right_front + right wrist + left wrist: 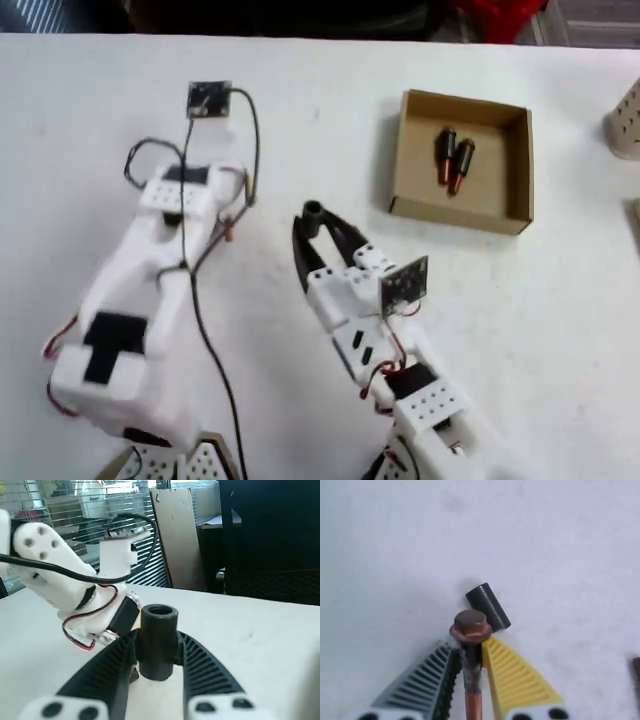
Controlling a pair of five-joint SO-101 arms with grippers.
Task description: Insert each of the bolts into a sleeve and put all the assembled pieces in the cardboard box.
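Note:
My left gripper [470,649], with one grey and one yellow finger, is shut on the shaft of a copper bolt [470,625] whose hex head points away from the camera. Just beyond the bolt head a black sleeve [488,606] lies on its side on the white table. My right gripper [157,647] [316,224] is shut on a second black sleeve [159,640] [313,211], held upright with its open end up, left of the cardboard box [412,160]. Two assembled pieces [452,158] lie in the box.
The left arm's white body [150,290] and its black cable [250,130] cover the left of the table. A beige perforated object [625,125] stands at the right edge. A dark reddish thing [637,667] shows at the edge of the left wrist view.

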